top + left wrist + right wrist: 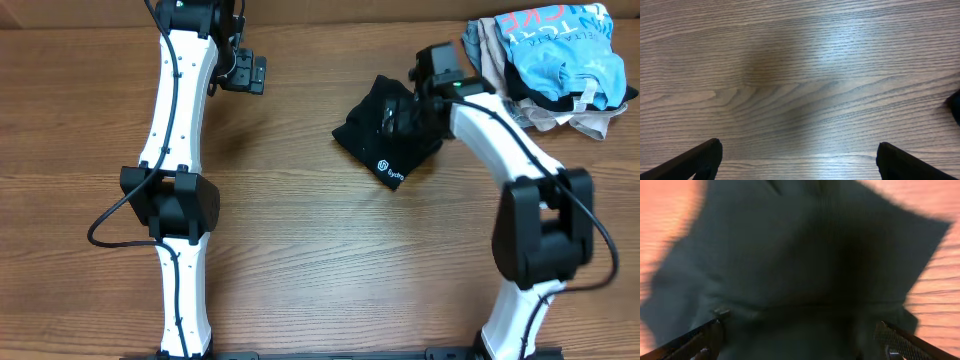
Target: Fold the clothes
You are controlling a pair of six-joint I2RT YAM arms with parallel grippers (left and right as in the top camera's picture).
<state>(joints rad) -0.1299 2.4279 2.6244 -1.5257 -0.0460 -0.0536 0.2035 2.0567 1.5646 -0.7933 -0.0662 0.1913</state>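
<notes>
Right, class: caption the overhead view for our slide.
Right arm, jaws open, over a crumpled black T-shirt on the wooden table.

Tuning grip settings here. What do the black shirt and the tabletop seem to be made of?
The black T-shirt looks like soft matte knit fabric, perhaps cotton: it lies crumpled in limp folds. The table shows brown wood grain with a slight sheen; solid wood or laminate, I cannot tell.

A wood-grain table [300,250] fills the view under soft, even light.
</notes>
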